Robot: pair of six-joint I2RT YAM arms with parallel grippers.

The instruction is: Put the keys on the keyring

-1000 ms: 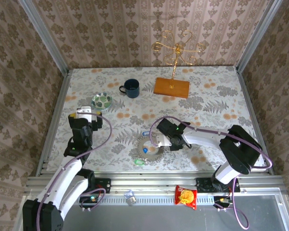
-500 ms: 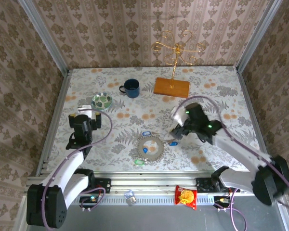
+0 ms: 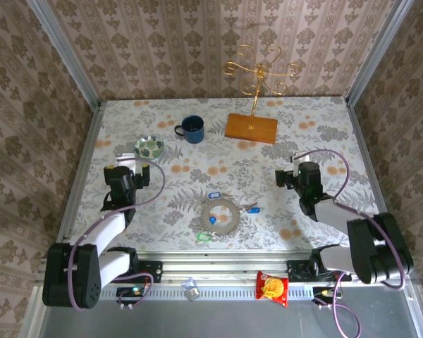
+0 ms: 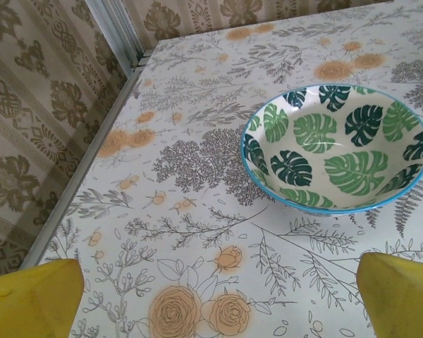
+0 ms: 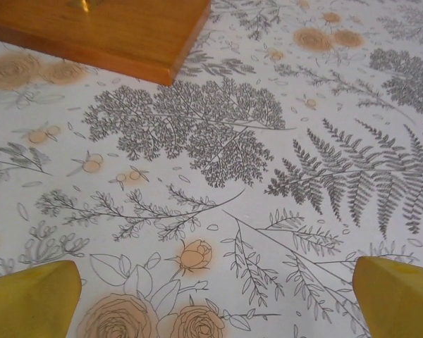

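Keyring (image 3: 220, 213) and keys (image 3: 213, 195) at the near middle of the table (image 3: 324, 141).
One blue-tagged key lies inside the loop, others just beside it. My right claw (image 5: 211, 299), off to its right, is spread and empty. My left claw (image 4: 211, 296), by the leaf bowl (image 4: 338, 148), is spread too.

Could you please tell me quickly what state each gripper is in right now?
Left gripper: open, holding nothing.
Right gripper: open, holding nothing.
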